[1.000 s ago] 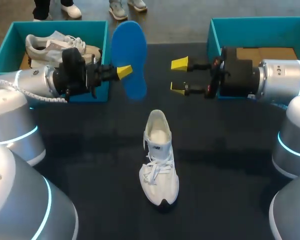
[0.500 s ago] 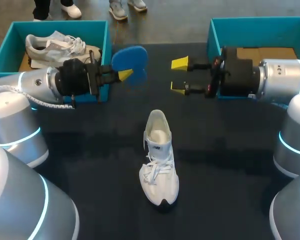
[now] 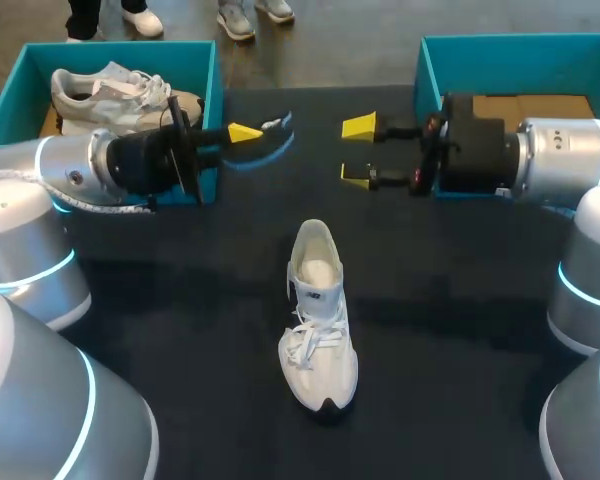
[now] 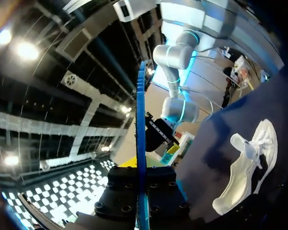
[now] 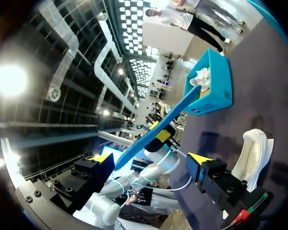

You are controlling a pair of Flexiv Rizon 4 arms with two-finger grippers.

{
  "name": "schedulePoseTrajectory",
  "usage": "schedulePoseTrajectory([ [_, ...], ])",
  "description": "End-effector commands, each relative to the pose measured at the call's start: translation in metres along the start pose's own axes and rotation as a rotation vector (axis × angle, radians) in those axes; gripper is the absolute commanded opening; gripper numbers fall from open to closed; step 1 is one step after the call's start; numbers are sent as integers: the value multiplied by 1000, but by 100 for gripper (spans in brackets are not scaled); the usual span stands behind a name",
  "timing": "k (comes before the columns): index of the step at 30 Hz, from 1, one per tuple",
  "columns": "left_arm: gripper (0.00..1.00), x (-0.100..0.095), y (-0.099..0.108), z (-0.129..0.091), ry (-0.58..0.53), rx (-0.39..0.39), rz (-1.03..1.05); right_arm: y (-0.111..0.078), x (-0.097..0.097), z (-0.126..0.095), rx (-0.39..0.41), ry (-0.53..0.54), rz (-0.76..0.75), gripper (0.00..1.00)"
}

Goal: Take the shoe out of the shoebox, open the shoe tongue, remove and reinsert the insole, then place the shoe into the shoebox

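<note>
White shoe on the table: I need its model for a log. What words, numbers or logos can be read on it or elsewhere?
No text can be read.
The white shoe: a dark mark on its side, too small to read.
The blue insole in the left pincer: a white print on its dark side, too slanted to read.

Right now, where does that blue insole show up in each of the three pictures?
Head view: the blue insole is seen edge-on, held in the left tool, beyond the shoe.
Left wrist view: it is a thin upright blue strip rising out of that tool.
Right wrist view: it is a long slanted blue strip ahead of the right tool.
Shared landmark: the white shoe on the table.
</note>
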State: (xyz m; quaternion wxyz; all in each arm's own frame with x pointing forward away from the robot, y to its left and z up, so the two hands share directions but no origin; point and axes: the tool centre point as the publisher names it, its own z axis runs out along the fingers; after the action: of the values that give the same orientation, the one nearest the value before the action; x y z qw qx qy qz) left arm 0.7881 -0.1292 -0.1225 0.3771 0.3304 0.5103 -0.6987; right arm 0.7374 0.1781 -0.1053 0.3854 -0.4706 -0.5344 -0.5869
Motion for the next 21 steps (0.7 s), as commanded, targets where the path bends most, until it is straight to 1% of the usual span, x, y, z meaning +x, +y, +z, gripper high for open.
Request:
schedulePoseTrajectory([
  [1, 0, 0, 7, 0, 181, 261, 740, -1, -1, 2, -4, 0, 0, 100],
  [2, 0, -1, 7, 0, 186, 287, 769, -1, -1, 2, -4, 0, 0, 100],
  [4, 0, -1, 7, 1, 231, 292, 849, -1, -1, 2, -4, 0, 0, 100],
  [5, 0, -2, 8, 2, 241, 313, 877, -1, -1, 2, -4, 0, 0, 100],
  [7, 0, -2, 10, 3, 279, 309, 920, -1, -1, 2, -4, 0, 0, 100],
  [12, 0, -1, 13, 5, 329, 315, 996, 0, 0, 2, 1, -9, -1, 100],
  [13, 0, 0, 13, 5, 336, 317, 1010, 0, 1, 4, 1, -2, -1, 100],
  [15, 0, 0, 13, 5, 349, 311, 1024, -2, 1, 9, 12, -25, 6, 100],
  [20, 0, 7, 16, 4, 387, 297, 1048, -12, -7, 25, 64, -80, 29, 100],
  [21, 0, 9, 16, 4, 390, 297, 1048, -13, -8, 27, 61, -96, 27, 100],
])
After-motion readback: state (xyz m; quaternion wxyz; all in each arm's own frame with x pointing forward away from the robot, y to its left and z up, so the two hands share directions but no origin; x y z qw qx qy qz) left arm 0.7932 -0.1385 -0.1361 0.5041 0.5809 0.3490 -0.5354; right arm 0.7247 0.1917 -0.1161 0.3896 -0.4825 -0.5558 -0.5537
